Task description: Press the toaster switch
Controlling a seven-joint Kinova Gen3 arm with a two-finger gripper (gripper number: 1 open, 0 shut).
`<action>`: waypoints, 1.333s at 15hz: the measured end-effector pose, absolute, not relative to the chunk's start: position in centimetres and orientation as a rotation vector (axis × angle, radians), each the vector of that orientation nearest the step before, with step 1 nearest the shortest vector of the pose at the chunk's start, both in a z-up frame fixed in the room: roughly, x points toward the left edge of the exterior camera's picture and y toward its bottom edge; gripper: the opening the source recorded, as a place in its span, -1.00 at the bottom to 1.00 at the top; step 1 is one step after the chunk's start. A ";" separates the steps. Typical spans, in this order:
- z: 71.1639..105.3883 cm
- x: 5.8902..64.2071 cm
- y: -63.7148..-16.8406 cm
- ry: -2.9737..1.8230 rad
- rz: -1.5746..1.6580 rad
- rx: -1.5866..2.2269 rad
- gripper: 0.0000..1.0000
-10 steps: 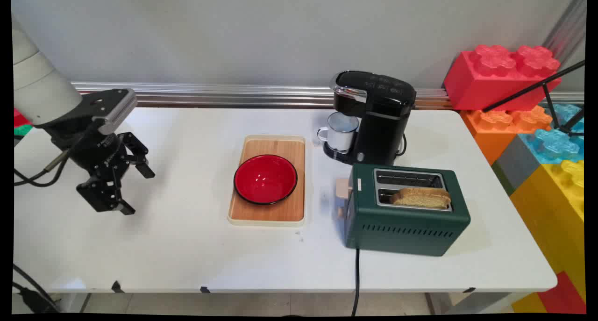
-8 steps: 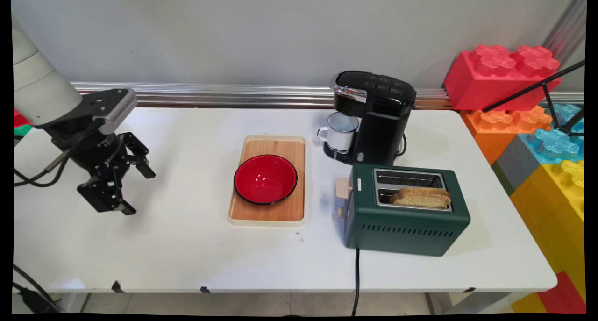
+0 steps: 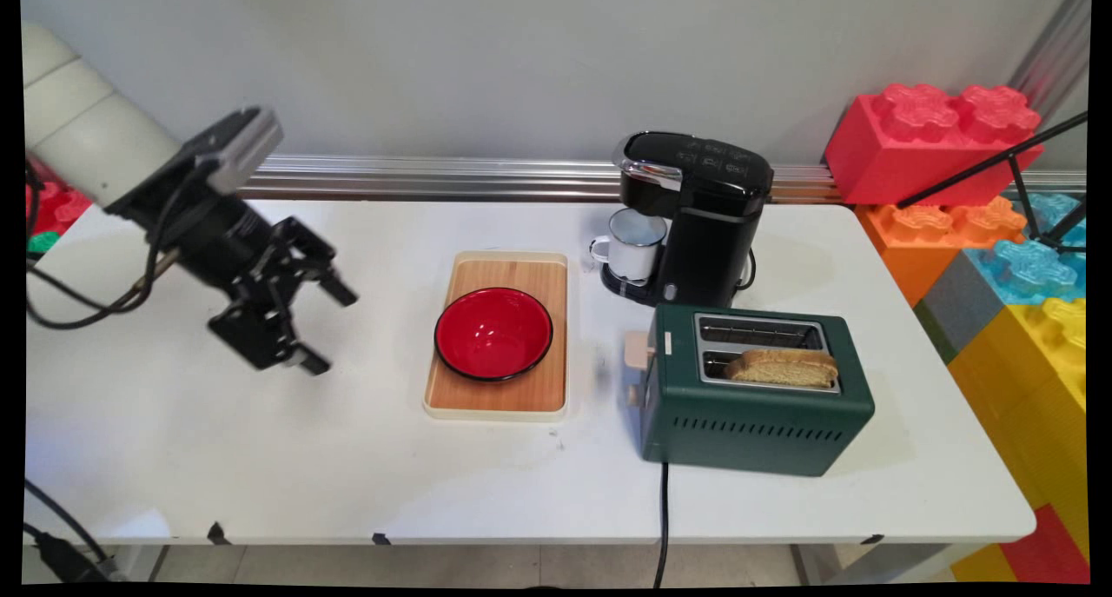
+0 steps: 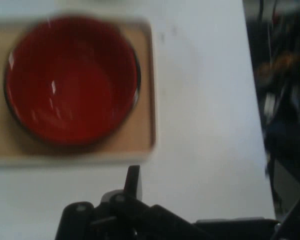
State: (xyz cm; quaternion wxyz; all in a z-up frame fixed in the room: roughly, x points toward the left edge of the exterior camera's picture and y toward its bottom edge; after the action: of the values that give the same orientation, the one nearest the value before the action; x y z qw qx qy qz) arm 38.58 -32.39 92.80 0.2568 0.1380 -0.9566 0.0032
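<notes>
Above the left part of the white table (image 3: 347,458), one black claw (image 3: 334,332) hangs with its two fingers spread wide and nothing between them, pointed down toward the middle. Nearest it lies one wooden tray (image 3: 530,397) at the table's centre, carrying one red bowl (image 3: 493,333), which fills the upper left of the hand view (image 4: 70,80). Toward the right edge stands one green toaster (image 3: 756,423) with a single slice of toast (image 3: 782,368) in its near slot. Behind it, near the back edge, one black coffee machine (image 3: 704,223) shelters one white mug (image 3: 634,245).
</notes>
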 end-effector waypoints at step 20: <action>94.4 35.3 -34.3 -2.361 0.050 0.347 -1.00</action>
State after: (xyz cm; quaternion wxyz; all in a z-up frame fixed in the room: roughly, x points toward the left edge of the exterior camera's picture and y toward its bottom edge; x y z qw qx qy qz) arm 35.34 -34.26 94.42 0.3686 0.1350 -0.9195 0.0193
